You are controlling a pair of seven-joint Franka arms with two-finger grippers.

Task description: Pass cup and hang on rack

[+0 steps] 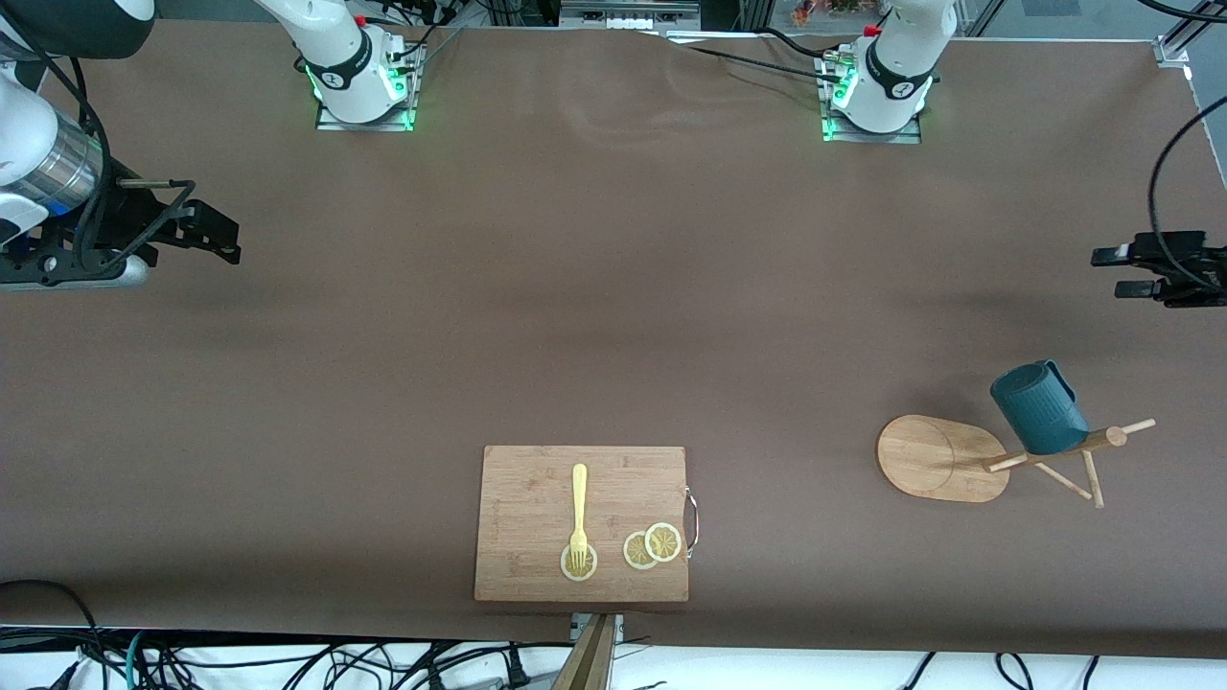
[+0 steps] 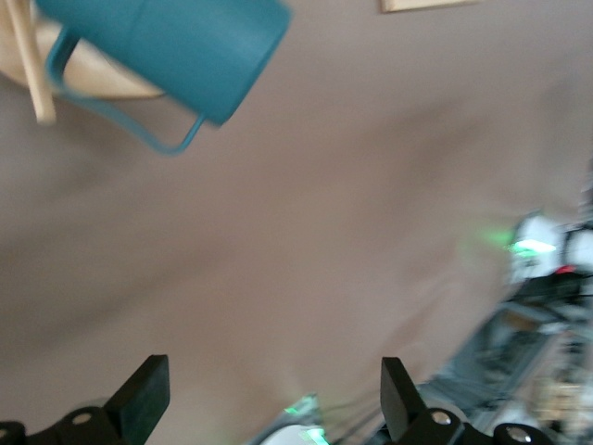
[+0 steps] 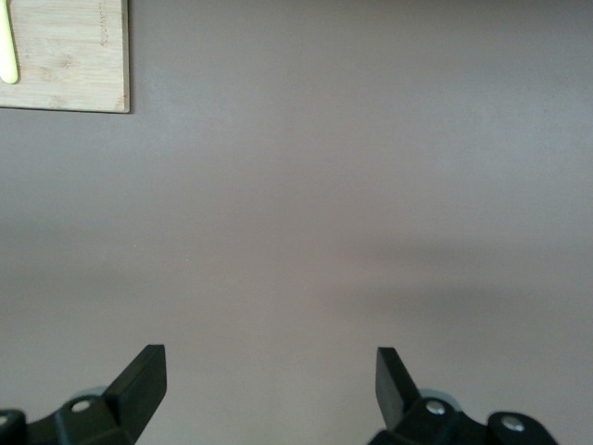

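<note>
The dark teal ribbed cup (image 1: 1040, 407) hangs on a peg of the light wooden rack (image 1: 935, 458), which stands toward the left arm's end of the table. The left wrist view shows the cup (image 2: 167, 46) with its handle and the rack's base (image 2: 102, 79). My left gripper (image 1: 1102, 271) is open and empty, off toward the left arm's end, apart from the cup; its own view (image 2: 275, 389) shows table and part of an arm's base between its jaws. My right gripper (image 1: 222, 240) is open and empty over the right arm's end of the table, with bare table in its own view (image 3: 271, 371).
A rectangular wooden cutting board (image 1: 537, 508) lies near the table's front edge. On it are a yellow fork (image 1: 579, 508) and lemon slices (image 1: 652, 546). Its corner shows in the right wrist view (image 3: 65, 56). Cables hang at the table's ends.
</note>
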